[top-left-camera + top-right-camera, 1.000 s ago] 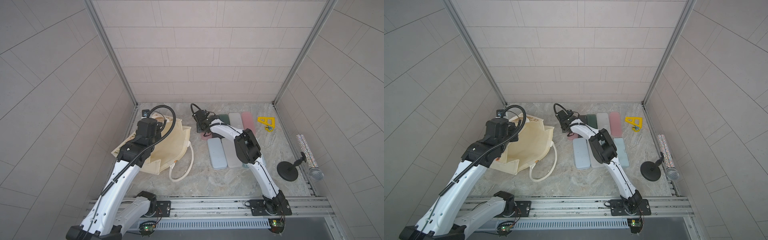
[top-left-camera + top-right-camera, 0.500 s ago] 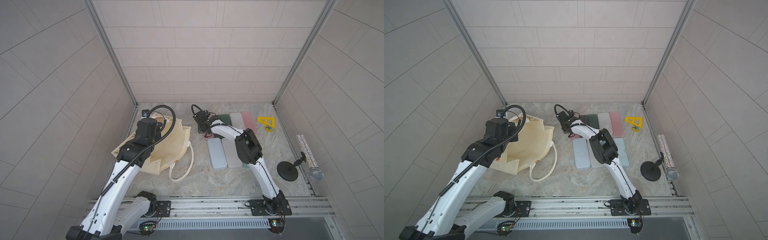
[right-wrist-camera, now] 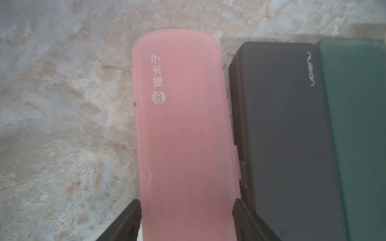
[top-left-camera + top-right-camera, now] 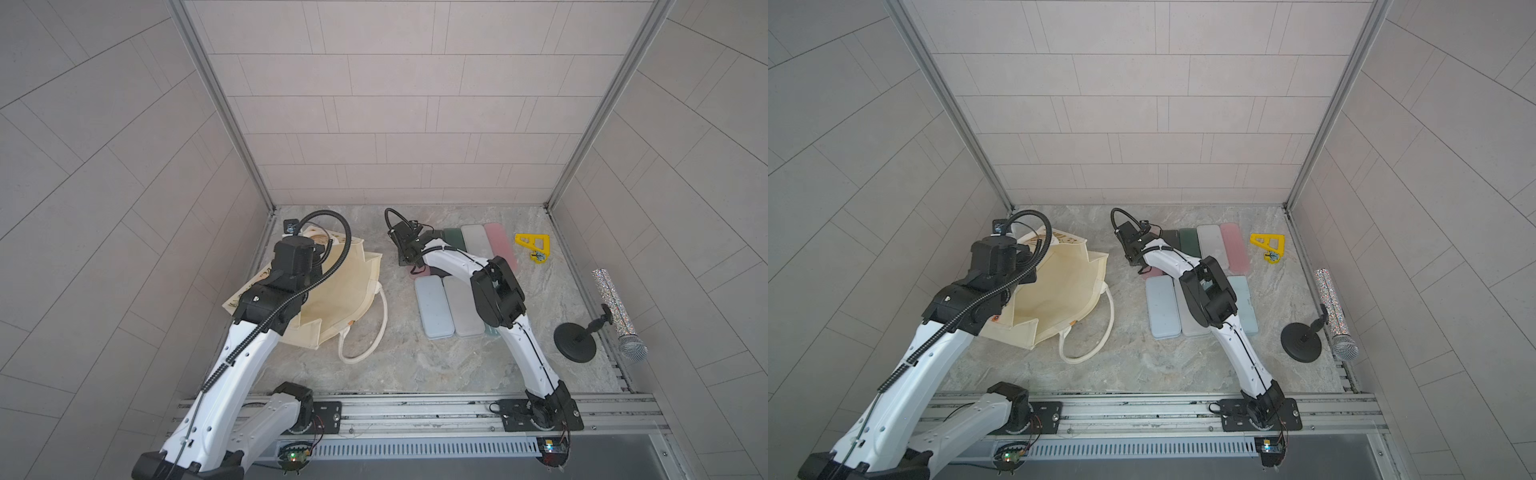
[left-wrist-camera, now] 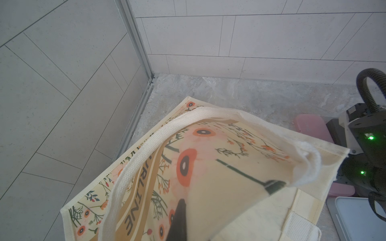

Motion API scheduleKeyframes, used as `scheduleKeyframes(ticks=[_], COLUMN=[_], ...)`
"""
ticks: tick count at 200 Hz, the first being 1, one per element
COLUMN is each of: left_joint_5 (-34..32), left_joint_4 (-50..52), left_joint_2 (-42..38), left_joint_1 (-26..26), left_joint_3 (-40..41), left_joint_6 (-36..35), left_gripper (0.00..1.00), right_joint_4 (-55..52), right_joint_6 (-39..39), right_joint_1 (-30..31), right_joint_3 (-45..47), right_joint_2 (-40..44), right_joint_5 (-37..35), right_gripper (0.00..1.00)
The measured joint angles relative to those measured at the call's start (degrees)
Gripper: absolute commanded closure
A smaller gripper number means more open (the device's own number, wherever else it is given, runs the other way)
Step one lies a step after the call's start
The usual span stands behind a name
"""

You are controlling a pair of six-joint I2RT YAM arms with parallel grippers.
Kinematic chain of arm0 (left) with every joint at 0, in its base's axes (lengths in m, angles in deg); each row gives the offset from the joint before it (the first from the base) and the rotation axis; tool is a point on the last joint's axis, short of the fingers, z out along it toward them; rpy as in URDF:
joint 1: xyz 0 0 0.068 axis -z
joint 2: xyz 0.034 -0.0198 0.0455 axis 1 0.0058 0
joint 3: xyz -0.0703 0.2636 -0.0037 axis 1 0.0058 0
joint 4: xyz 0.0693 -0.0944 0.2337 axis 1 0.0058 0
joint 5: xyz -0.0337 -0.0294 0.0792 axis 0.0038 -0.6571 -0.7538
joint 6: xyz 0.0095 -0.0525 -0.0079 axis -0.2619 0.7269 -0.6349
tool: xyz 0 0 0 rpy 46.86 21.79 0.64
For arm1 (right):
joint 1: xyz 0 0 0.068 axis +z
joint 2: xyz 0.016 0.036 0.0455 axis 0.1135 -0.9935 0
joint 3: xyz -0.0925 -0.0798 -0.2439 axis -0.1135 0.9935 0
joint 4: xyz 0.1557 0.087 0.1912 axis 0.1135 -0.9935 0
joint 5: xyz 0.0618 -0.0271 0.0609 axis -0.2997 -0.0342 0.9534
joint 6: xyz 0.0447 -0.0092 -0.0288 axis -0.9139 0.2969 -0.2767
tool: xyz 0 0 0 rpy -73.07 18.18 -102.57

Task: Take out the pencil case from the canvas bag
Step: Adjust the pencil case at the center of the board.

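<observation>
The canvas bag (image 4: 345, 291) (image 4: 1059, 291), cream with orange flowers, lies on its side at the left with its mouth facing the right arm. My left gripper (image 5: 187, 210) is shut on the bag's upper wall (image 5: 219, 187), and only one dark finger shows against the print. In both top views the left wrist hides those jaws. My right gripper (image 3: 187, 203) (image 4: 409, 259) is shut on a pink pencil case (image 3: 183, 125) (image 4: 420, 271), a finger pressed on each long side. That case sits low over the table outside the bag, beside a dark case (image 3: 282, 135).
A dark green case (image 3: 359, 125), a grey case (image 4: 476, 241) and a pink case (image 4: 500, 245) line the back. Pale blue-grey cases (image 4: 434, 307) lie nearer the front. A yellow triangle (image 4: 534, 245) and a glitter microphone (image 4: 615, 303) on its black stand (image 4: 575, 343) stand right. The rope handle (image 4: 370, 332) trails on the table.
</observation>
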Motion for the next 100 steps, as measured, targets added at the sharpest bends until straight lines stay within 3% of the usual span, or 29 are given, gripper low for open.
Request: scheduleKeyframes(ticks=[100], left_joint_5=[0.2], left_joint_4=[0.0], left_joint_2=[0.0], left_joint_1=[0.0], left_joint_3=[0.0], left_joint_6=[0.0], left_gripper=[1.0], right_joint_4=[-0.1], right_joint_6=[0.0], right_joint_1=[-1.4], right_joint_3=[1.4], right_joint_2=[0.8], right_joint_5=[-0.2], right_gripper=[0.28])
